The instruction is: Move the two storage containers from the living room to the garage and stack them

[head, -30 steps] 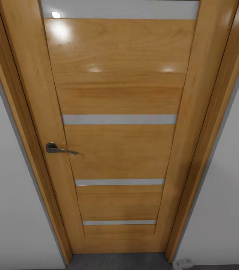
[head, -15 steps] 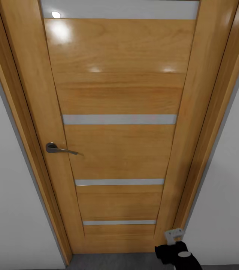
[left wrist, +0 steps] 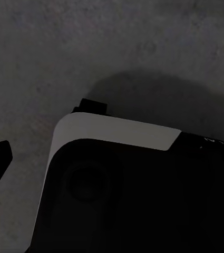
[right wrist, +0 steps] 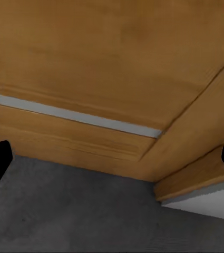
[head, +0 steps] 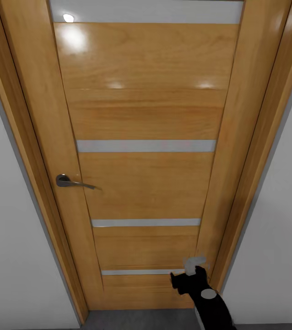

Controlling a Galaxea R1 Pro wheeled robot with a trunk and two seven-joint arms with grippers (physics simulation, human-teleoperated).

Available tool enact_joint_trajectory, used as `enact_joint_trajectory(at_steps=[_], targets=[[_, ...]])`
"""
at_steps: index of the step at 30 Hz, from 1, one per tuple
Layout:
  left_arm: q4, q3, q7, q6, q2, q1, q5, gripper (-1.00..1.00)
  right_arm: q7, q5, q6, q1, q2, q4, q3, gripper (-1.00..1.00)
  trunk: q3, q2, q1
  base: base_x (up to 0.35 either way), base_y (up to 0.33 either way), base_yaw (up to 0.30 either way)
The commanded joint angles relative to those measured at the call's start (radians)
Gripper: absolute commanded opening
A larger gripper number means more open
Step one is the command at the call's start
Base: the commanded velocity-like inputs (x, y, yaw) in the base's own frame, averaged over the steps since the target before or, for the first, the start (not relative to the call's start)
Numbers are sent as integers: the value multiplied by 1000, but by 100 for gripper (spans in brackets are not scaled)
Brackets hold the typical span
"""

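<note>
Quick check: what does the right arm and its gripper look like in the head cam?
The right arm is glossy black with a pale grey round cap on its upper side. Its right gripper is mostly black with a light grey-white block, on a bulky black wrist. No cables or markings are visible.

Head camera stands close before the orange-wood door (head: 146, 178), looking forward and steeply down its face to a strip of grey floor (head: 141, 318) at the foot. Right wrist camera looks along the right gripper (right wrist: 112, 161) at the door's lowest glass slit (right wrist: 75, 114) and the floor (right wrist: 80, 211) just ahead of the gripper; both views share that lower door corner. Left wrist camera faces the floor (left wrist: 48, 63) at close range, beyond a dark robot part (left wrist: 138, 200).
</note>
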Motion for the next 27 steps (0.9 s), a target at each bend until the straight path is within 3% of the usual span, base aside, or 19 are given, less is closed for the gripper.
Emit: enact_joint_trajectory(at_steps=[1, 6, 12, 22, 27], targets=[[-1, 5, 0, -2, 0, 0, 3, 100, -1, 4, 9, -25, 13, 1, 5, 100, -1, -1, 0, 0, 0, 0], [0, 5, 0, -2, 0, 0, 3, 100, 0, 5, 15, -90, 67, 3, 10, 100, -1, -1, 0, 0, 0, 0], [0, 5, 0, -2, 0, 0, 3, 100, 2, 1, 16, -164, 72, 8, 23, 100, -1, -1, 0, 0, 0, 0], [-2, 5, 0, -2, 1, 0, 3, 100, -5, 0, 17, -267, 72, 15, 158, 100, -1, -1, 0, 0, 0, 0], [-1, 4, -1, -2, 2, 0, 3, 100, -7, 0, 11, -352, 72, 83, 217, 100, -1, -1, 0, 0, 0, 0]])
